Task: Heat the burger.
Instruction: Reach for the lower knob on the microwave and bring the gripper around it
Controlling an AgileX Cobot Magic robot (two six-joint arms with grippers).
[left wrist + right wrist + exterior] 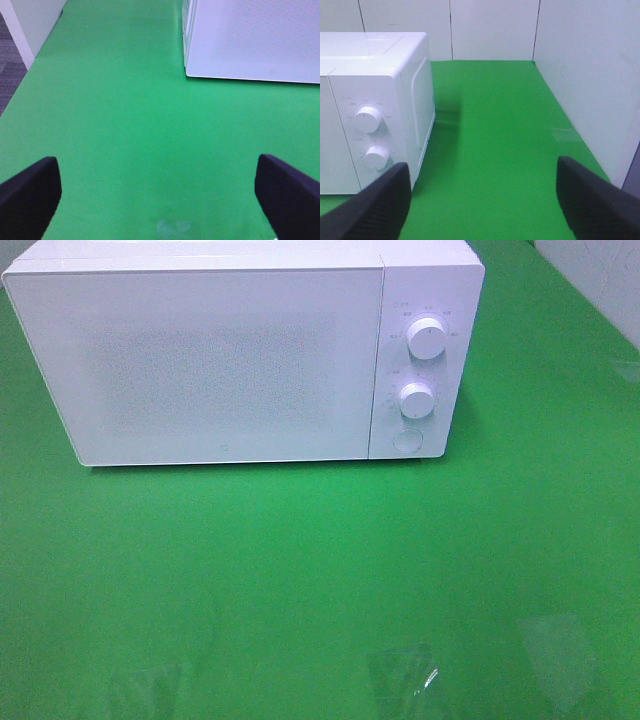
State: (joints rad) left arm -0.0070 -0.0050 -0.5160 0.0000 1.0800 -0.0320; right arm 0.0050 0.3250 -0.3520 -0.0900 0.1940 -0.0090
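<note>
A white microwave (220, 360) stood at the back of the green table (320, 570), its door (200, 365) shut flush against the body. On the control panel to the right of the door, an upper knob (428, 337) sat above a lower knob (417, 397), and a round button (406, 441) lay just beneath them. A few pale, shiny patches (405, 675) showed on the green surface near the front edge, well apart from the microwave. The burger showed in none of the views, so its place could not be told. The left gripper (157, 175) hung above bare green surface with its jaws spread wide, one dark finger (30, 195) at each side of its wrist view and nothing between them. A lower front corner of the microwave lay ahead of it and off to one side. The right gripper (482, 175) also stood with its jaws wide and nothing held, its black ribbed fingers (375, 205) apart over the green surface. It faced the open strip of table between the microwave's knob side and the white wall panels (580, 75). A strip of grey floor (10, 65) showed beyond the table's edge in the left wrist view.
</note>
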